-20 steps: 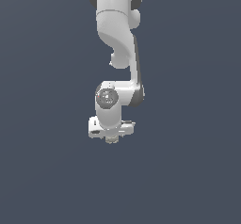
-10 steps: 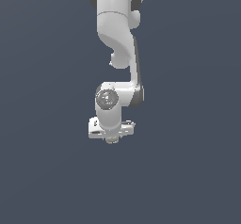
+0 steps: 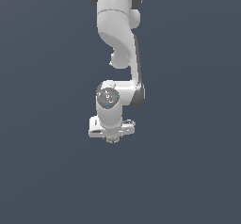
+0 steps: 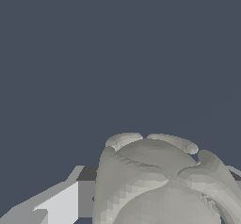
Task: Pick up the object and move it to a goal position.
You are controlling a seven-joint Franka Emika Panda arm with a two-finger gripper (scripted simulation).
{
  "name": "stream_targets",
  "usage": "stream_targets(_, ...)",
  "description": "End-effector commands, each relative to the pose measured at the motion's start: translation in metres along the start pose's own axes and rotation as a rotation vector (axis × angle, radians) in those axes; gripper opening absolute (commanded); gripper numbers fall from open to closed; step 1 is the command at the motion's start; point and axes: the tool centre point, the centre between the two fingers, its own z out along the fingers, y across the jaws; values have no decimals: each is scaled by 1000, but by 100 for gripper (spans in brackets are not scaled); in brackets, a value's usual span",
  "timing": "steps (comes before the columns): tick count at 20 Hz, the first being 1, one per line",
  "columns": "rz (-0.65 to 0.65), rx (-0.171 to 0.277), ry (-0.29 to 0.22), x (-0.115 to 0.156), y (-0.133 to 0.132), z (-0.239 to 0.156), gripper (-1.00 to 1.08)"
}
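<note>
The white arm hangs down the middle of the exterior view. My gripper [image 3: 112, 136] points downward under the white hand. The object [image 3: 112, 139], a small pale grey-beige lump, shows only as a sliver below the hand. In the wrist view the object [image 4: 160, 180] is a large mottled, faceted lump that fills the space between the fingers. One pale finger [image 4: 61, 204] lies against its side. My gripper [image 4: 157, 197] is shut on the object. The far finger is mostly hidden behind the lump.
A plain dark grey-blue surface [image 3: 188, 171] fills the background in both views. No other objects, containers or edges show.
</note>
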Motion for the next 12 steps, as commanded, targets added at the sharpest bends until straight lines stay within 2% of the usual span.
stream_targets(1, -1, 0, 1, -1, -4, -7, -100)
stream_targets(7, -1, 0, 1, -7, -22, -35, -100)
stream_targets(12, -1, -1, 1, -15, -46, -73, -100)
